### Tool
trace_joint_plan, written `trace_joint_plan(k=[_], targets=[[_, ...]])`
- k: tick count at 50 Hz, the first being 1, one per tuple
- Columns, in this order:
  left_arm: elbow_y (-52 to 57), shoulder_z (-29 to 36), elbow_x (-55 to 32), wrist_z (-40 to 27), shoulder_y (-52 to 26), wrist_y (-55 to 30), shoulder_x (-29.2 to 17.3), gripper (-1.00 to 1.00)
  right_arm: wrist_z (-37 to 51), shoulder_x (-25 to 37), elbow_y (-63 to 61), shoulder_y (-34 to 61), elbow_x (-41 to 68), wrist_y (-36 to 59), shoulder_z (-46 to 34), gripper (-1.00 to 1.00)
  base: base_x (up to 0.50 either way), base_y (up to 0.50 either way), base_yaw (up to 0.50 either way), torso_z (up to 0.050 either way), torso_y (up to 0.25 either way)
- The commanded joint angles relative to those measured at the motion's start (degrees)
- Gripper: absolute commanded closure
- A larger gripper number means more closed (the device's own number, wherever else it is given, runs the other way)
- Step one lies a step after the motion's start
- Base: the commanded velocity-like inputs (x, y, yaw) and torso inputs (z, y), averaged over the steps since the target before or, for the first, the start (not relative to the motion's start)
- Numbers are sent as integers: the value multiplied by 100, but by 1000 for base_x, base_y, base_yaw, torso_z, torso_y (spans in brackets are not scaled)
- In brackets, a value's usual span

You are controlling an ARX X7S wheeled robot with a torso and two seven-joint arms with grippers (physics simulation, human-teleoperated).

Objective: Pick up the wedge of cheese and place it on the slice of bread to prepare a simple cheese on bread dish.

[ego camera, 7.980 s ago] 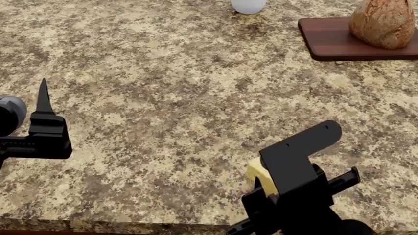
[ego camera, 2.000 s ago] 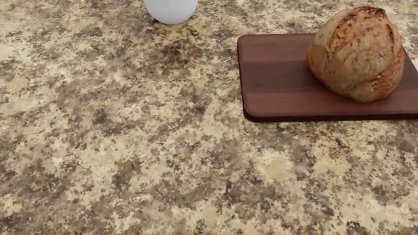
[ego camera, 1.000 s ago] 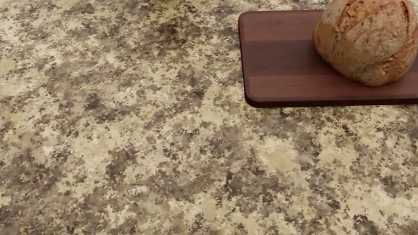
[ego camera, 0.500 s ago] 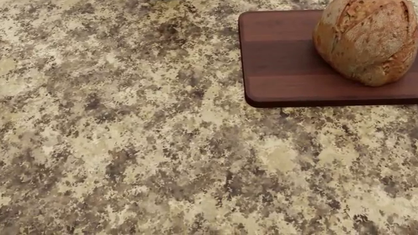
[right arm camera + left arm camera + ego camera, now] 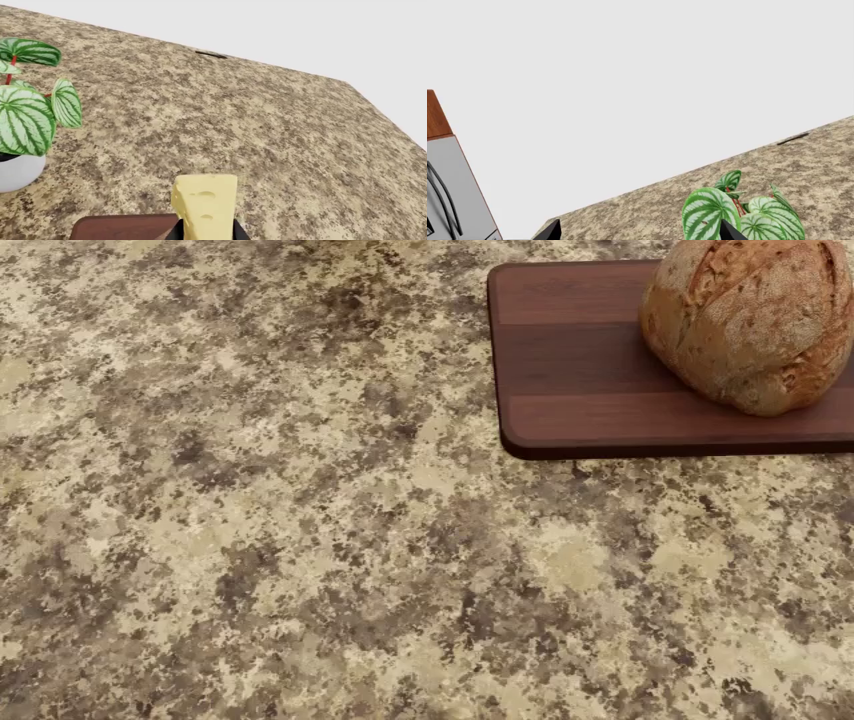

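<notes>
**Ana:** Two dark fingertips are all the left wrist view gives of the left gripper (image 5: 637,231), set wide apart with nothing between them, so it is spread and idle. Beyond them is a striped-leaf plant (image 5: 740,212) on the speckled counter (image 5: 820,165).

**Ben:** From the head view, neither arm shows. The slice of bread (image 5: 747,325) sits on the wooden board (image 5: 574,360), on the side away from the board's bare end.

**Ana:** And the right wrist view?

**Ben:** The right gripper (image 5: 205,231) is clamped on the wedge of cheese (image 5: 205,206) at its lower end, held above the board's corner (image 5: 123,227). I'd guess it's light and firm, a bit waxy, best gripped on its flat faces. No labels or writing anywhere.
</notes>
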Motion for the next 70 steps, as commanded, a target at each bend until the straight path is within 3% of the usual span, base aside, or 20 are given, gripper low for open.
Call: trace_joint_plan(k=[1,26,54,70], targets=[[-1,32,-12,5,0,29,-15,-100,-19,54,-66,-61,163,87,142,100,0,0,0,0,0],[-45,92,-247,-192,-135,7,6,-100,160,377,-232,-510,411,0,362,100,0,0,0,0,0],[55,211,107,176,35,187,-142,-100,358,758,-506,-961,649,-2,481,100,0,0,0,0,0],[-12,229,-220,-137,-150,104,-47,-100,365,808,-289,-1183,461,-516,515,100,0,0,0,0,0]])
